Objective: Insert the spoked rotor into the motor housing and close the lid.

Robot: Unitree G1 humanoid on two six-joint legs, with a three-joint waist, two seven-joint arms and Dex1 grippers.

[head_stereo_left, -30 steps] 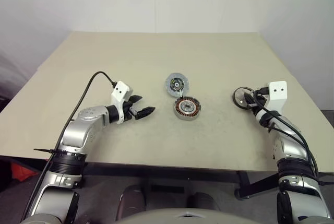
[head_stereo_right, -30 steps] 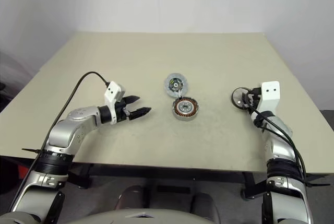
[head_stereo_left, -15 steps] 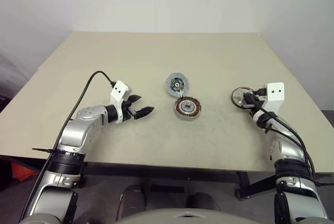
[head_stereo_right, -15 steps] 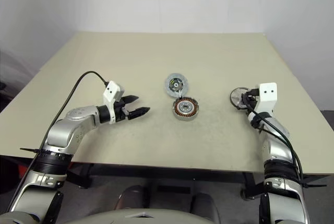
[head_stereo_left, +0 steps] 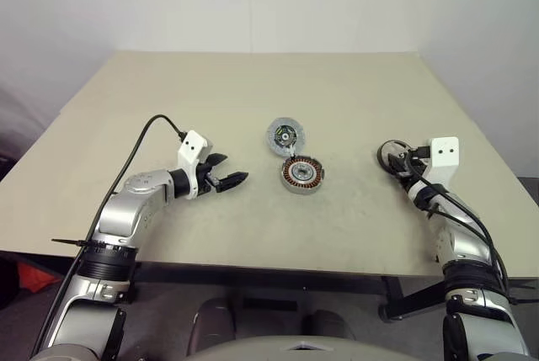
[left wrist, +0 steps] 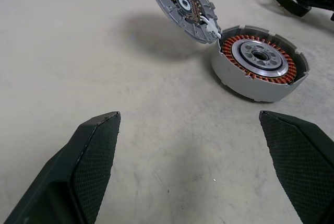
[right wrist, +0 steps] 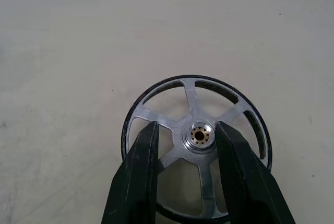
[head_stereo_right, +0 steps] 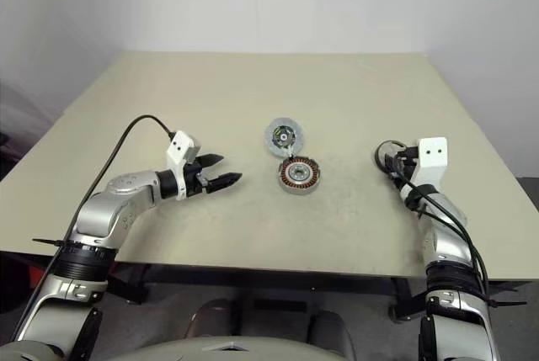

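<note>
The spoked rotor (right wrist: 191, 96), a black-rimmed wheel with silver spokes and a brass-centred hub, rests on the table at the right (head_stereo_left: 384, 157). My right gripper (right wrist: 186, 128) reaches over it, one finger on each side of the hub with a gap at both, so it is open. In the table's middle sits the motor housing (head_stereo_left: 302, 175), a grey cup ringed inside with copper windings (left wrist: 245, 89). Its round lid (left wrist: 182, 4), with green and black parts, stands tilted open behind it. My left gripper (head_stereo_left: 236, 169) hovers wide open left of the housing.
The beige table (head_stereo_left: 253, 92) has bare surface all round the housing and between my arms. A black cable (head_stereo_left: 152, 130) loops from my left wrist. The table's front edge runs just below both forearms.
My right gripper's fingers have spread apart around the rotor's hub. The rotor showed its silver face before and still shows it now. The left arm has not moved.
</note>
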